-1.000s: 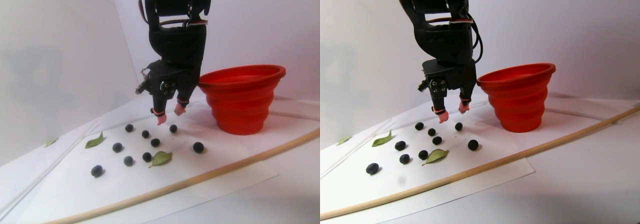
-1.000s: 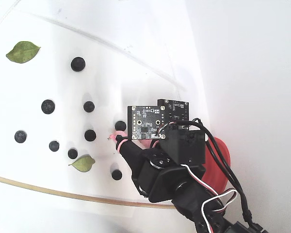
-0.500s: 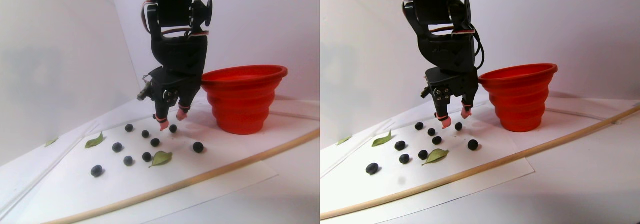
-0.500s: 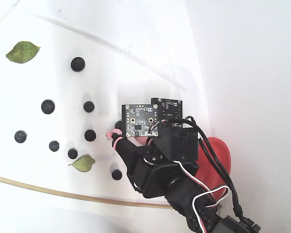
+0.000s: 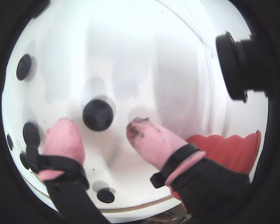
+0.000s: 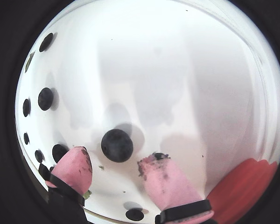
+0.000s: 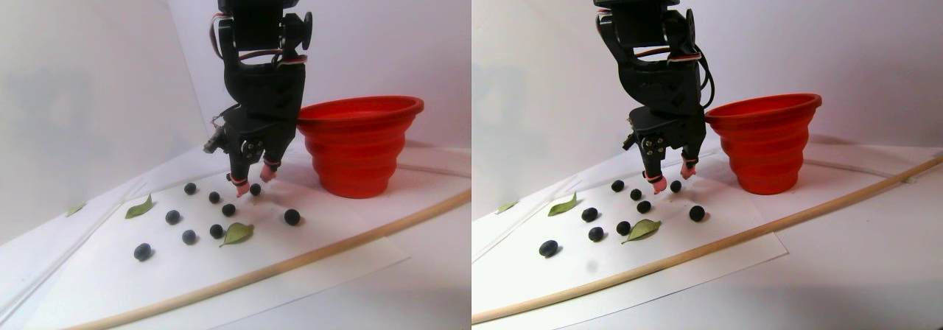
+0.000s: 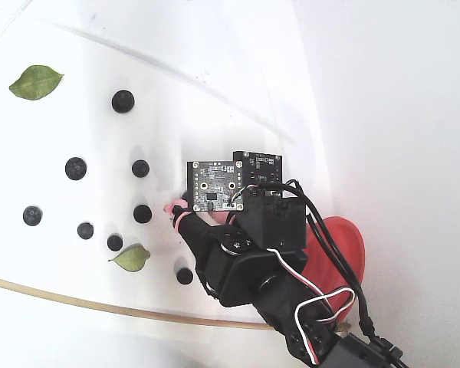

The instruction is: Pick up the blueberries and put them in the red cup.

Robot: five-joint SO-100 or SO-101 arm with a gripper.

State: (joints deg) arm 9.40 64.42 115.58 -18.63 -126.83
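Several dark blueberries lie scattered on white paper (image 7: 317,260). One blueberry (image 5: 98,114) (image 6: 116,145) (image 7: 255,189) lies just ahead of the gap between my pink fingertips (image 5: 63,135) in both wrist views. My gripper (image 5: 100,129) (image 6: 115,162) (image 7: 253,183) is open and points down, low over that berry, holding nothing. In the fixed view one pink fingertip (image 8: 173,207) shows left of the green boards and part of the other just below them; the berry beneath is hidden. The red cup (image 7: 361,146) (image 8: 346,247) stands upright just right of the gripper in the stereo pair view.
Other blueberries (image 8: 142,213) (image 8: 185,275) (image 8: 140,168) lie close by. Green leaves (image 8: 132,258) (image 8: 36,81) rest among them. A thin wooden stick (image 7: 295,262) (image 8: 61,299) crosses the paper's near edge. White walls rise behind.
The gripper has come down closer to the paper and shifted slightly left in the fixed view, over the berry. The jaws stay open. Berries and cup have not moved.
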